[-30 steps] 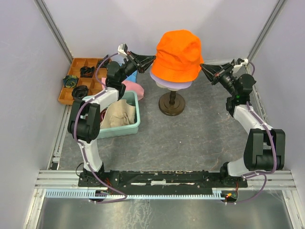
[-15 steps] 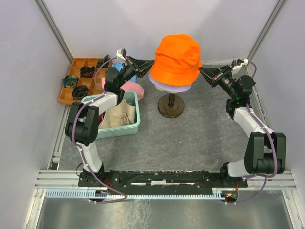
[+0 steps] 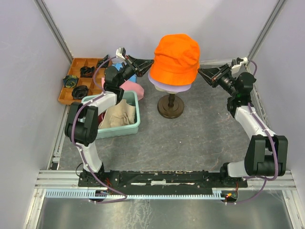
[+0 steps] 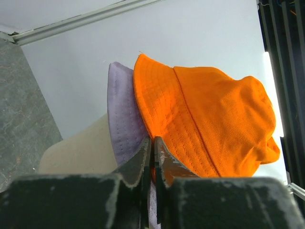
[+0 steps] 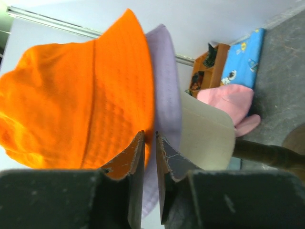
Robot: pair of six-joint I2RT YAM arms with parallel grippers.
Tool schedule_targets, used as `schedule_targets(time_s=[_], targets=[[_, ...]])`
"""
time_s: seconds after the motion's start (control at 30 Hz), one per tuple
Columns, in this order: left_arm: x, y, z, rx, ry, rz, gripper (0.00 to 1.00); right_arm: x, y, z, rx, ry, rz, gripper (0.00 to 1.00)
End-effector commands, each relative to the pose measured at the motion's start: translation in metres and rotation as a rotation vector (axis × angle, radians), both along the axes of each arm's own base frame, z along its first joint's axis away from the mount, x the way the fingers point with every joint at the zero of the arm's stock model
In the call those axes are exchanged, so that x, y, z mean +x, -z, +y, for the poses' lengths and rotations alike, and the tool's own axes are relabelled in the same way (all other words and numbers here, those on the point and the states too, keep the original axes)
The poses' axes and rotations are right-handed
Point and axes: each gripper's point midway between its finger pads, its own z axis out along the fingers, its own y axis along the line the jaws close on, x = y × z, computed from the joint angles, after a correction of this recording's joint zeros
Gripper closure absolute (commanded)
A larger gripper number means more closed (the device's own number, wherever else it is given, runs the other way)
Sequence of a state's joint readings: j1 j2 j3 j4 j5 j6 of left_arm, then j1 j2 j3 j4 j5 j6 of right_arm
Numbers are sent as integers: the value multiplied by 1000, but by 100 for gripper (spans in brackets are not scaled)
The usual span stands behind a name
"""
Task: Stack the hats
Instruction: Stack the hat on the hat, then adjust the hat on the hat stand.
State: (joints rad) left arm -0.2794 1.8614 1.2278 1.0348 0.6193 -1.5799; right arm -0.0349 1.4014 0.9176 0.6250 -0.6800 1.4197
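At far left a teal bin (image 3: pixel 121 132) holds the cream-beige hat (image 3: pixel 116 117), and the pink hat (image 3: pixel 135 89) lies just behind it. The left gripper (image 3: pixel 152 60) is clenched on the left brim of the orange hat (image 3: pixel 176 57). This hat sits on top of the lavender hat (image 3: pixel 167 86), both on the mannequin head (image 4: pixel 81 148) at far centre, above its dark stand (image 3: pixel 171 106). The right gripper (image 3: pixel 199 71) has its jaws slightly parted, tips right at the orange brim's right edge.
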Motion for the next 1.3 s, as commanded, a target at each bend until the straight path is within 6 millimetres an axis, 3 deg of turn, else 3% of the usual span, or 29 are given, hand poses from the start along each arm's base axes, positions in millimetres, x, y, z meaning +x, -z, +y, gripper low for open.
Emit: schedule_targets(time_s=[0.0,0.07,0.17,0.27,0.47,0.63,0.77,0.93,1.07,1.27], targets=[[7,-20,10,14,-18,-27,85,-6,6,0,-60,-16,39,72],[6,-29,10,20,-19,-49,78,-6,1,1,-62,-18,29,62],[6,-34,15,42,-43,-59,65,-6,-4,1,-63,-17,20,57],[9,-36,31,48,-100,-52,57,-8,-7,1,-68,-18,16,55],[2,-51,67,69,-201,-76,51,-10,4,0,-104,-11,40,54],[-31,-58,80,163,-266,-86,48,-9,21,-5,-139,5,73,51],[-72,-55,89,172,-323,-48,47,-5,31,-13,-165,30,97,48],[-125,-67,69,115,-353,-6,44,6,46,-27,-203,59,129,46],[-156,-75,41,22,-349,78,34,17,50,-39,-207,83,135,45],[-178,-77,3,-45,-401,160,34,28,45,-58,-184,136,119,43]])
